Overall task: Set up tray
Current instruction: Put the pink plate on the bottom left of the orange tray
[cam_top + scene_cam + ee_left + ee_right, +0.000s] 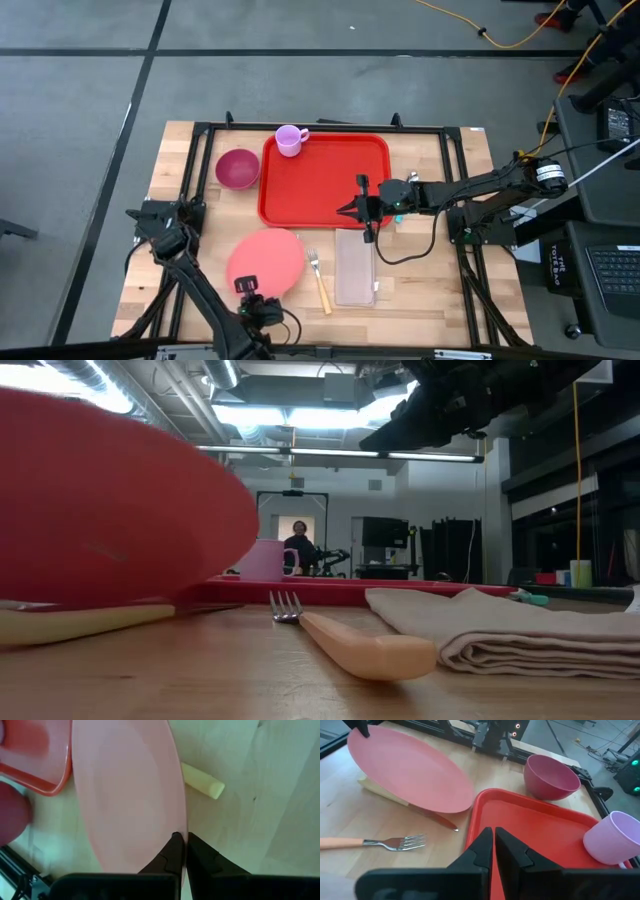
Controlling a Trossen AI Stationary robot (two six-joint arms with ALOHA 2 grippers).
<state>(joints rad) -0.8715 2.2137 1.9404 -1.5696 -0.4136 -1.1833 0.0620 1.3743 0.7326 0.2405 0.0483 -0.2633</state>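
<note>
Right now I have the left gripper (247, 287) at the near edge of the table, its fingers pinched on the rim of the pink plate (266, 262), which sits tilted beside the fork (318, 281). My right gripper (362, 208) hovers with fingers pressed together over the near right rim of the tray (320, 180), which lies flat mid-table with the lilac cup (290, 140) on its far edge.

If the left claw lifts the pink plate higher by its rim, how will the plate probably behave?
The pink plate looks rigid: it stays flat while tilted, one edge raised. It is probably light plastic. The left claw pinches only the thin rim, so the smooth plate may pivot or slip; a knife lies beneath it.
</note>
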